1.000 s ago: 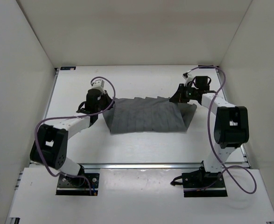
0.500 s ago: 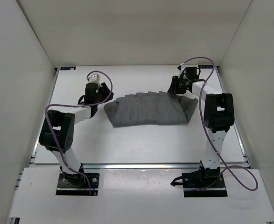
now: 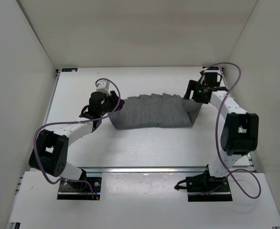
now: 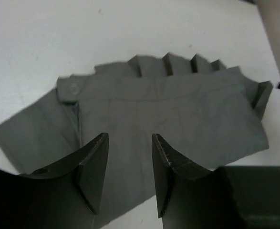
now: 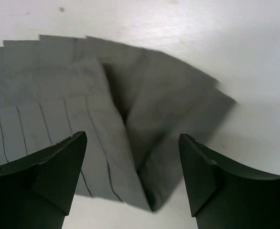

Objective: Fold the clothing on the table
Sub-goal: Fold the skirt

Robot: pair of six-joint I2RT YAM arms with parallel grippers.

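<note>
Judging by the doubled skirt (image 3: pixel 151 112), you have one fold done, more likely left. Your left tool (image 4: pixel 129 143) stands half-open and your right tool (image 5: pixel 131 138) wide, both empty over the skirt.

no readable text, label, brand, number or sign on anything in any view

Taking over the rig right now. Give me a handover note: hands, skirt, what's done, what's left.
Hands: left hand open and empty, over the left end of the skirt. The right hand is open and empty, over its right end.
Skirt: flat on the table, doubled over. The waistband lies on the pleats, with pleat corners showing past it. The right end is rumpled into a flap.
Done: looks like one fold.
Left: probably tidy the right end, then fold side to side.
</note>
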